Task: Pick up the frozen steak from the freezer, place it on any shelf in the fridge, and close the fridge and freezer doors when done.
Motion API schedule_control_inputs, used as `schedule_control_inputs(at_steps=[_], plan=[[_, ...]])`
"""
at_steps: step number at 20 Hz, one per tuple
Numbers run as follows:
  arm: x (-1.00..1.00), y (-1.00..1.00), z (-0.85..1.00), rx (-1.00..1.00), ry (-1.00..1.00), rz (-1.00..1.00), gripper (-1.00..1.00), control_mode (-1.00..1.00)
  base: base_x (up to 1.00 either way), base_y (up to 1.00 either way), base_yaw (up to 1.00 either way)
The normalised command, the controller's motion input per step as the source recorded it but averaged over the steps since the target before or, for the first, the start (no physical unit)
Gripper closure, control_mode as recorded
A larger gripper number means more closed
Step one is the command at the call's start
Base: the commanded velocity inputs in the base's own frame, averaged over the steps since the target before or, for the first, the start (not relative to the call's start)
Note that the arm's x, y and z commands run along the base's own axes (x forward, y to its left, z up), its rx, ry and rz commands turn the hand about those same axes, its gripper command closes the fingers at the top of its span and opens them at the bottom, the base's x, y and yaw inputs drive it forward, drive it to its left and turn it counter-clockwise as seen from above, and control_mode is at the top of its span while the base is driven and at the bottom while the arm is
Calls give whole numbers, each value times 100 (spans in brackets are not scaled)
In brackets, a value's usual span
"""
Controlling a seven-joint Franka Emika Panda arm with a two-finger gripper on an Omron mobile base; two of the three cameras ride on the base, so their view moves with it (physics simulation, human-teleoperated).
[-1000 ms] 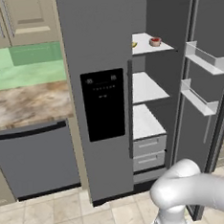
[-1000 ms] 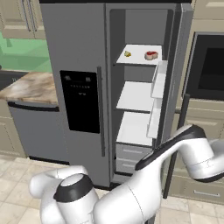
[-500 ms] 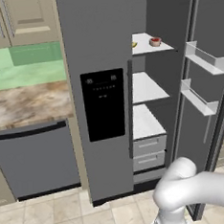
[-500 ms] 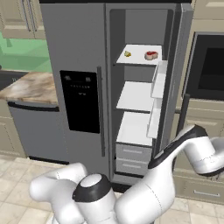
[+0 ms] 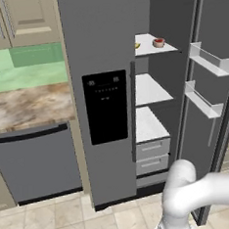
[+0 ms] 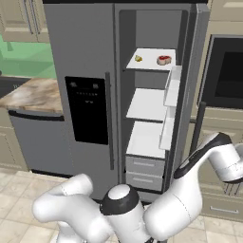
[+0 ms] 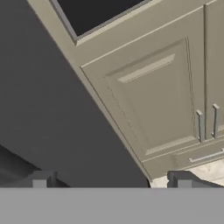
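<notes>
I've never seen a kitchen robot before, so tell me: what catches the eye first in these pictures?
The tall grey fridge stands with its right door swung wide open, baring white shelves. On the top shelf sits a reddish steak beside a small yellow item. The bulky white robot arm curls across the foreground, reaching down to the right past the open door.

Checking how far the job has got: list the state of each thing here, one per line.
Fridge door: open.
Freezer door: shut.
Steak: on the top fridge shelf.
Fridge drawers: shut.
Pincer: open, holding nothing, beside the fridge door's outer face.
</notes>
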Motion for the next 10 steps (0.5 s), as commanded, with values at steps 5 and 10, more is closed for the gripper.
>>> schedule_control_inputs(at_steps=[5,10], plan=[[47,-2,-1,6,0,0,-100,-100,0,0,0],[47,15,0,6,0,0,-100,-100,0,0,0]])
